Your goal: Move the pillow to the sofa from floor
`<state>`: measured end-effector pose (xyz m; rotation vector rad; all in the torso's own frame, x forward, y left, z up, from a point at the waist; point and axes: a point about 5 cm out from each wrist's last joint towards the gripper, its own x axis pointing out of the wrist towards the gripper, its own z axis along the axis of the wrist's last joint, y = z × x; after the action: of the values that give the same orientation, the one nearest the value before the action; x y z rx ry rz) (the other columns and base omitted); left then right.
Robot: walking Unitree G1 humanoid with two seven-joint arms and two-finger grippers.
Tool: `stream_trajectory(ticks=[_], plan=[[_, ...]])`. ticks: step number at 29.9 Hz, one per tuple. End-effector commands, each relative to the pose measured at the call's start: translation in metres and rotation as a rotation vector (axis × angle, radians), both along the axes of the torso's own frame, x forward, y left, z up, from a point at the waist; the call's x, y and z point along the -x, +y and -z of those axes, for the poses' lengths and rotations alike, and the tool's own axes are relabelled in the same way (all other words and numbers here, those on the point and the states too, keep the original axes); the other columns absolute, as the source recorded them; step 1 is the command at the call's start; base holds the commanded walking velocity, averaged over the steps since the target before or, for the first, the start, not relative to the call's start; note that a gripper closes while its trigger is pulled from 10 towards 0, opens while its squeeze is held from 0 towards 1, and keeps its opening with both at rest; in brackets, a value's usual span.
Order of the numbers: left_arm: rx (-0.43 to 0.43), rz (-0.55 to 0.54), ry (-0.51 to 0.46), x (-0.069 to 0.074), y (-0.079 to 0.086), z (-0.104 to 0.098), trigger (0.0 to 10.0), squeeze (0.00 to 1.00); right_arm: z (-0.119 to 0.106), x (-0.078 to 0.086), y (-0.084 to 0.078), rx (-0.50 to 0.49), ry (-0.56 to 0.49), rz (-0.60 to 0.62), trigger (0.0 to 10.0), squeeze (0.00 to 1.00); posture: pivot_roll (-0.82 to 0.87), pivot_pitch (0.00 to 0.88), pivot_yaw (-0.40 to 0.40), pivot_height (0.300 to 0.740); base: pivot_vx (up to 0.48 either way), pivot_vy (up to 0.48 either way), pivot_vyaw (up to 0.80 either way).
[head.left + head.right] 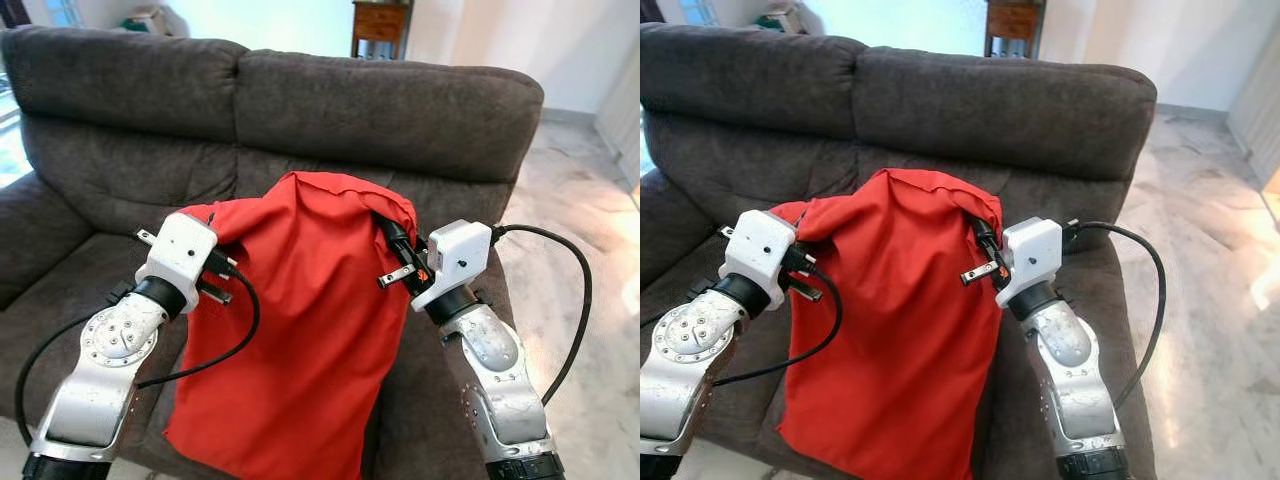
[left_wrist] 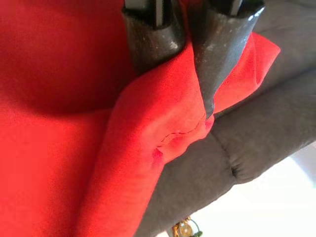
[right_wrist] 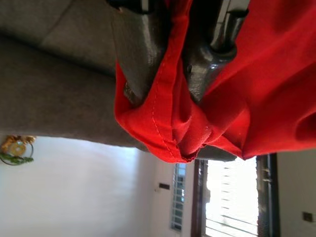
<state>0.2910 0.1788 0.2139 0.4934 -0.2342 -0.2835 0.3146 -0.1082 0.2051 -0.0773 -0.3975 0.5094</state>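
Note:
A red pillow (image 1: 300,330) hangs upright between my two arms, just in front of the dark grey sofa (image 1: 380,110). Its lower end droops over the seat's front edge. My left gripper (image 1: 215,262) is shut on the pillow's upper left corner. In the left wrist view, red cloth (image 2: 168,128) is pinched between the black fingers (image 2: 224,39). My right gripper (image 1: 393,237) is shut on the upper right corner. The right wrist view has the hemmed edge (image 3: 165,123) bunched between the two black fingers (image 3: 138,54).
The sofa has two back cushions and a padded armrest (image 1: 30,225) on the left. Pale marble floor (image 1: 590,260) lies to the right of the sofa. A wooden cabinet (image 1: 380,25) stands behind it by the wall.

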Motion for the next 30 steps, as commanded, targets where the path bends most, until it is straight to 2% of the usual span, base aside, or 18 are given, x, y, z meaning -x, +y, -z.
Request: stream_trajectory(ticks=[1,3,5,11,15,17,20,27,28,29,30], plan=[[-0.026,0.047,0.058,0.003,-0.009,0.009,10.0,0.0,0.002,0.001,0.004,0.012,-0.004,-0.012,10.0,0.0,0.09,0.107,0.002,0.74,0.0,0.0,0.0],[-0.041,0.057,0.08,0.003,-0.01,0.013,10.0,0.0,0.007,0.001,0.004,0.025,0.01,-0.013,10.0,0.0,0.09,0.108,0.002,0.74,0.0,0.0,0.0],[-0.095,0.071,0.106,0.005,-0.011,0.019,10.0,0.0,0.013,0.003,0.007,0.049,0.03,-0.027,10.0,0.0,0.09,0.109,0.001,0.74,0.0,0.0,0.0],[-0.145,0.085,0.146,0.007,-0.012,0.028,10.0,0.0,0.025,0.005,0.013,0.097,0.076,-0.066,10.0,0.0,0.09,0.108,0.0,0.74,0.0,0.0,0.0],[-0.146,0.084,0.158,0.008,-0.011,0.032,10.0,0.0,0.036,0.006,0.012,0.135,0.118,-0.074,10.0,0.0,0.09,0.109,0.0,0.74,0.0,0.0,0.0],[-0.199,0.096,0.177,0.009,-0.012,0.037,10.0,0.0,0.042,0.006,0.009,0.152,0.138,-0.046,10.0,0.0,0.09,0.11,-0.001,0.74,0.0,0.0,0.0],[-0.226,0.12,0.198,0.012,-0.016,0.042,10.0,0.0,0.049,0.006,0.007,0.165,0.164,-0.033,10.0,0.0,0.09,0.109,-0.001,0.74,0.0,0.0,0.0],[-0.233,0.161,0.206,0.015,-0.022,0.045,10.0,0.0,0.057,0.006,0.006,0.158,0.194,0.006,10.0,0.0,0.09,0.111,-0.003,0.74,0.0,0.0,0.0],[-0.23,0.174,0.206,0.016,-0.024,0.045,10.0,0.08,0.055,0.006,0.006,0.15,0.19,0.004,10.0,0.0,0.09,0.111,-0.002,0.74,0.0,0.0,0.0],[-0.23,0.174,0.206,0.016,-0.024,0.045,10.0,0.28,0.054,0.005,0.006,0.151,0.189,0.003,10.0,0.0,0.09,0.111,-0.001,0.74,0.0,0.0,0.0],[-0.218,0.174,0.206,0.017,-0.024,0.045,10.0,0.71,0.054,0.005,0.007,0.143,0.188,0.002,10.0,0.0,0.09,0.111,-0.001,0.74,0.0,0.0,0.0]])
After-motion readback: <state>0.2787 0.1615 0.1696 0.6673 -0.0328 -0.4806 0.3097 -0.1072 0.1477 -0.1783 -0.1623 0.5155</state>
